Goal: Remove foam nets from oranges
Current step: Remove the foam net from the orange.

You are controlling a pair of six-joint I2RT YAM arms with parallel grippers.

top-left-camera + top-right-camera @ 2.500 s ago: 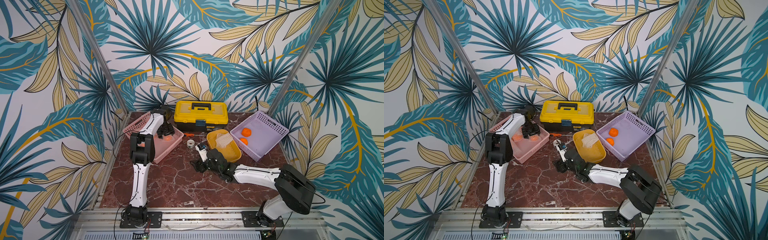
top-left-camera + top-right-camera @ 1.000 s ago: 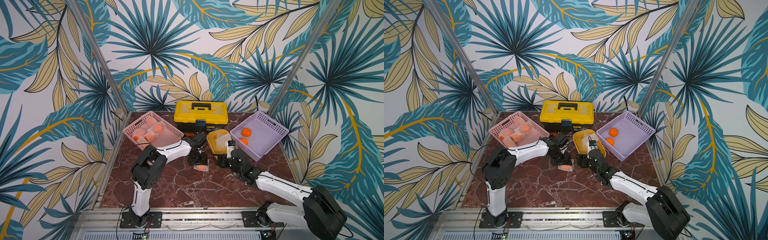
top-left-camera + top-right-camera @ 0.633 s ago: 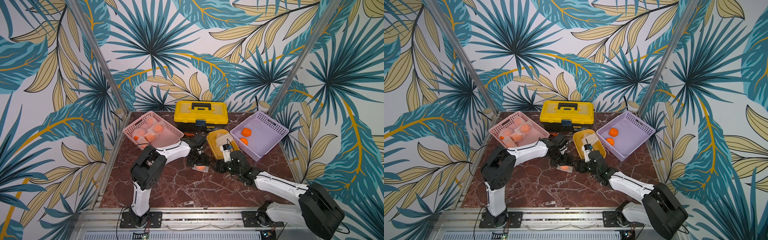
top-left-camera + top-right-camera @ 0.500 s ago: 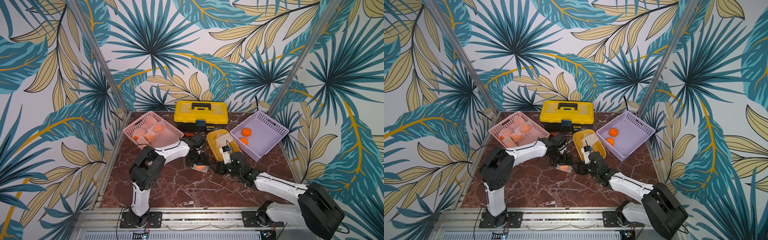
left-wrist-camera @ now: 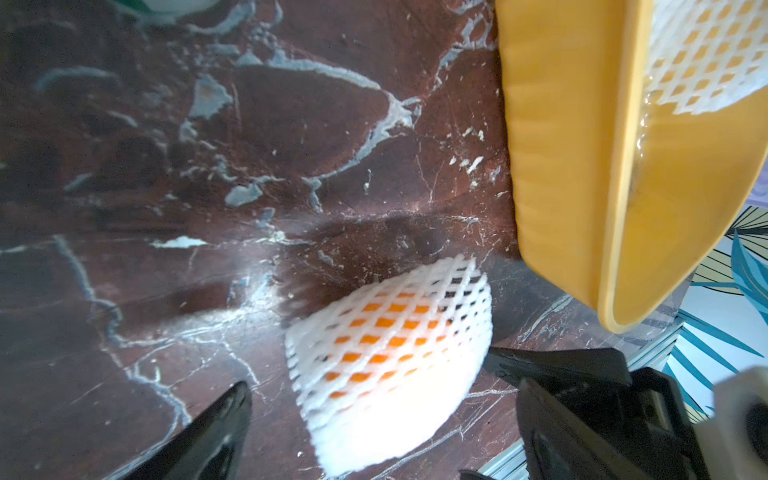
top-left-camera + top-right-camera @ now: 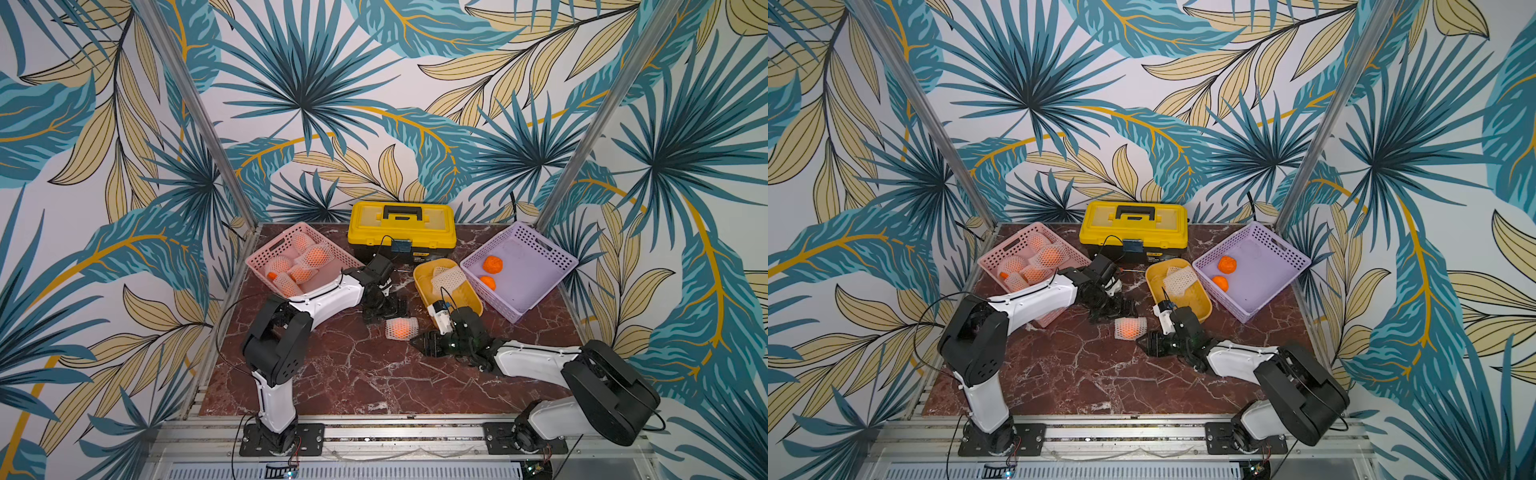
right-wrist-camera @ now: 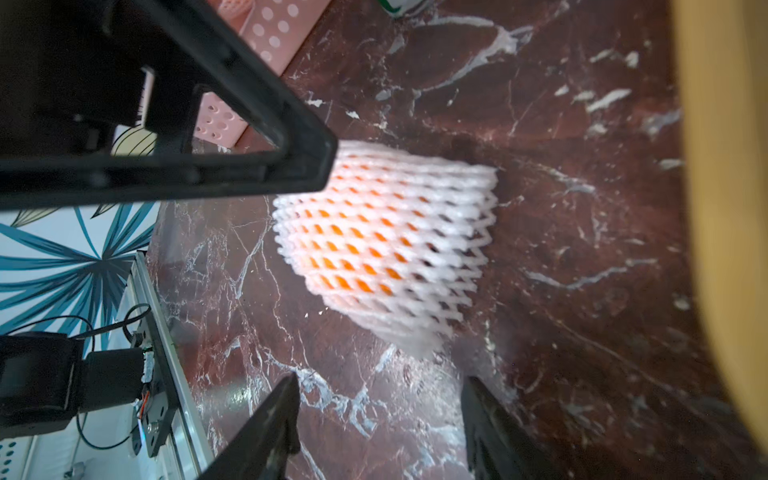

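An orange in a white foam net [image 6: 401, 328] [image 6: 1130, 328] lies on the marble table between my two grippers. Just behind it, my left gripper [image 6: 384, 309] [image 5: 382, 432] stands wide open, with the netted orange [image 5: 390, 353] between its fingers and free of them. On the near right side my right gripper [image 6: 419, 343] [image 7: 378, 386] is open and low, a short gap from the netted orange [image 7: 386, 249]. Two bare oranges [image 6: 492, 263] [image 6: 488, 282] lie in the purple basket [image 6: 528, 278]. An empty foam net [image 6: 449, 276] lies in the yellow tray [image 6: 465, 297].
The pink basket [image 6: 274, 247] at the back left holds several netted oranges [image 6: 316, 257]. A yellow toolbox [image 6: 401, 226] stands at the back middle. The yellow tray's wall [image 5: 561, 145] is close beside the netted orange. Metal rails edge the table's front.
My left gripper has opened and let the netted orange down onto the table. My right gripper has swung left and down towards it, its jaws narrowing a little.
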